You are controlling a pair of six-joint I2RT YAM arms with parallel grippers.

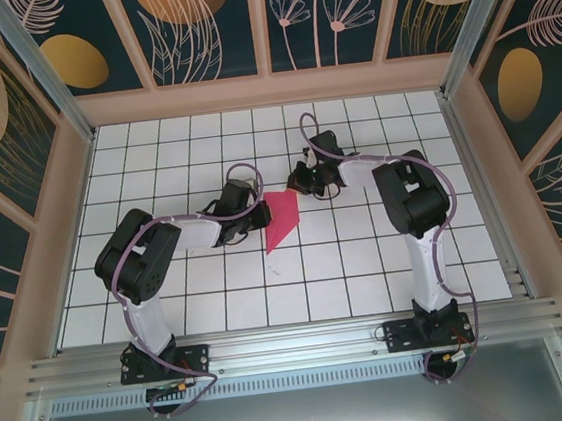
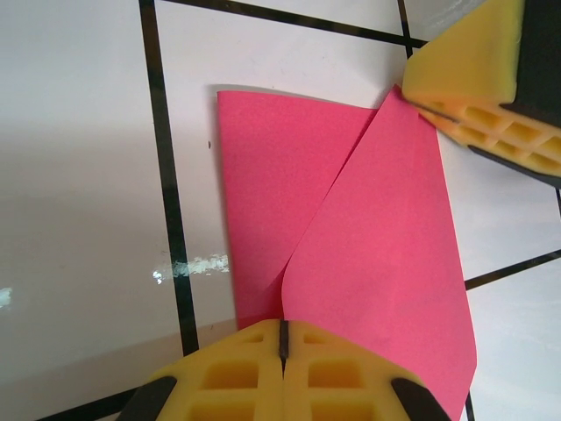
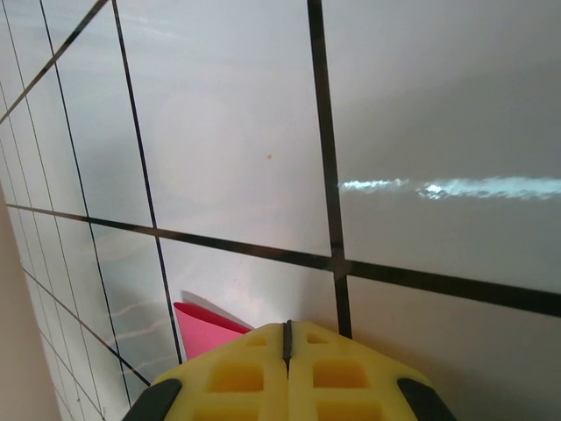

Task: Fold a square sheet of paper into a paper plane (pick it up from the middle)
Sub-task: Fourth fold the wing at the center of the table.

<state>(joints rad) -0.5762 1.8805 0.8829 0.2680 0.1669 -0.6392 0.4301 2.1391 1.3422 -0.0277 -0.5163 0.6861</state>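
Sheet of paper (image 1: pixel 282 218): magenta-pink, lying flat on the tabletop (image 1: pixel 367 262) near its middle, between the two grippers.
Paper's shape: from above, wide at the far end and narrowing to a point toward the arm bases.
Paper's layers: in the left wrist view the sheet of paper (image 2: pixel 351 246) shows one flap folded over another, its slanted edge crossing the pink from the top right down to the bottom.
Left gripper (image 1: pixel 259 216): just left of the paper, at its edge.
Left jaws: together, the yellow pads meeting in a thin seam at the paper's near edge in the left gripper's (image 2: pixel 282 338) own view; whether any paper is nipped between them, I cannot tell.
Right gripper (image 1: pixel 303 180): at the paper's far right corner; its yellow pad (image 2: pixel 491 79) touches that corner.
Right jaws: together, seam closed on the right gripper (image 3: pixel 286 338), with a pink tip of the paper (image 3: pixel 203 331) just left of them.
Tabletop around the paper: white tiles with black grid lines (image 2: pixel 171 219), one line passing just beside the paper's left edge.
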